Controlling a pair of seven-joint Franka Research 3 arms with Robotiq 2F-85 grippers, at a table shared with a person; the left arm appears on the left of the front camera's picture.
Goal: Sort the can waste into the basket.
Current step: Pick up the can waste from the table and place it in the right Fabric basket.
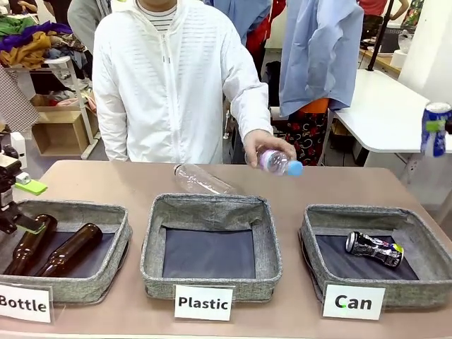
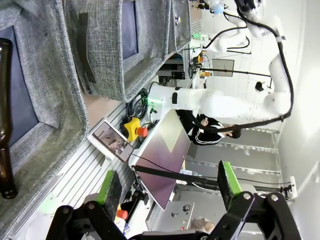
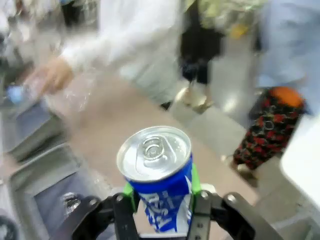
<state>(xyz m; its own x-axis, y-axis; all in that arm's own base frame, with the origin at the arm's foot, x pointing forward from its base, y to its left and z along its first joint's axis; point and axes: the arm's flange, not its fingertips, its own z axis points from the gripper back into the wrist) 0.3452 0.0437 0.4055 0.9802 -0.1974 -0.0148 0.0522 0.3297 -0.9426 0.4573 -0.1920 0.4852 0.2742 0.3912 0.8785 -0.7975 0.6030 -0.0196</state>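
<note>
A blue-and-white can (image 3: 155, 155) stands upright between the green pads of my right gripper (image 3: 161, 186), which is shut on it. In the front view this can (image 1: 436, 128) hangs at the right edge, high above the table. Below it sits the grey basket (image 1: 374, 212) carded "Can", with a dark black-and-silver can (image 1: 374, 248) lying on its dark bottom. The same basket (image 3: 30, 185) is blurred at the lower left of the right wrist view. My left gripper (image 2: 169, 184) is open and holds nothing, beside the "Bottle" basket (image 1: 70, 208).
The person's hand (image 1: 261, 145) holds a clear bottle with a blue cap (image 1: 279, 162) over the table's far side. Another clear bottle (image 1: 201, 178) lies behind the "Plastic" basket (image 1: 212, 205). Two brown bottles (image 1: 67, 251) lie in the "Bottle" basket.
</note>
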